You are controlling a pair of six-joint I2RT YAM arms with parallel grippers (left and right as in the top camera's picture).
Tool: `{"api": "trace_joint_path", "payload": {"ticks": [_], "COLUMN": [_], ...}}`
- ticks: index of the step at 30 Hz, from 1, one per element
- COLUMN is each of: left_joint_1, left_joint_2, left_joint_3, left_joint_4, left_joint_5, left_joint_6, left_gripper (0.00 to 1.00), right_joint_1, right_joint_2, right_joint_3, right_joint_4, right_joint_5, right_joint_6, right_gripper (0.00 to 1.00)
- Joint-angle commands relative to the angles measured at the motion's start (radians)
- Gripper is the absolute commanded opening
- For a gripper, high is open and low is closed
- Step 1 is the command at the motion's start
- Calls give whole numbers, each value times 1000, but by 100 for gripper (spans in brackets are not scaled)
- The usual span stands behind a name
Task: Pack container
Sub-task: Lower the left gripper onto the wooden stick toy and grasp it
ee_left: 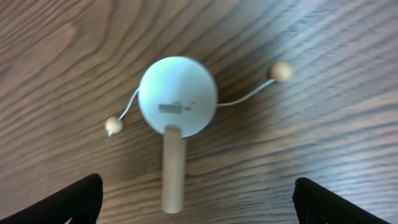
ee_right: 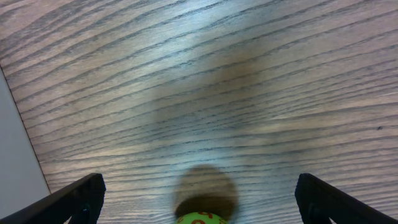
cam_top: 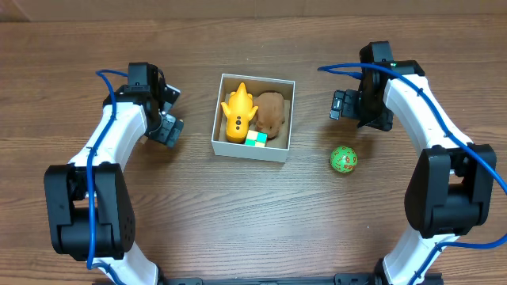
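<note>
The left fingers (ee_left: 78, 199), spread wide and empty, hang over the rattle drum (ee_left: 178, 94) on the bench (cam_top: 253, 229), its wooden handle (ee_left: 173, 168) pointing back between them, the container (cam_top: 245, 149) lying to their right at mid-bench, while the right fingers (ee_right: 81, 199) gape empty near the green ball (cam_top: 343, 159)

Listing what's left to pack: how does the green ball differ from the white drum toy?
The green ball is a patterned sphere; the drum toy is a white disc with a wooden handle and two beads on strings. The ball lies right of the container in the overhead view; the drum toy shows only in the left wrist view, beneath the left gripper. Both rest on the table outside the container.
</note>
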Motion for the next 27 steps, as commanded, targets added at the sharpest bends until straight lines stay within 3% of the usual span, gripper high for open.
{"api": "trace_joint_path", "payload": {"ticks": [1,11,21,27], "left_joint_1": [11,52,50,50], "left_joint_2": [34,137,139,137], "left_joint_3": [-7,-7,10,63], "left_joint_4": [7,-4,-23,-79], "left_joint_5": [64,95,89,86], "left_joint_6": [70,11,-28,-37], "left_gripper": [97,96,62,57], "right_joint_1": [-1,-1,-1,-1], "right_joint_2": [-14,-14,-14,-14], "right_joint_3": [3,3,3,3], "right_joint_4": [5,4,5,4], "right_joint_5": [10,10,10,10], "right_joint_6": [-5,-5,-5,-5], "right_gripper": [100,100,100,100]}}
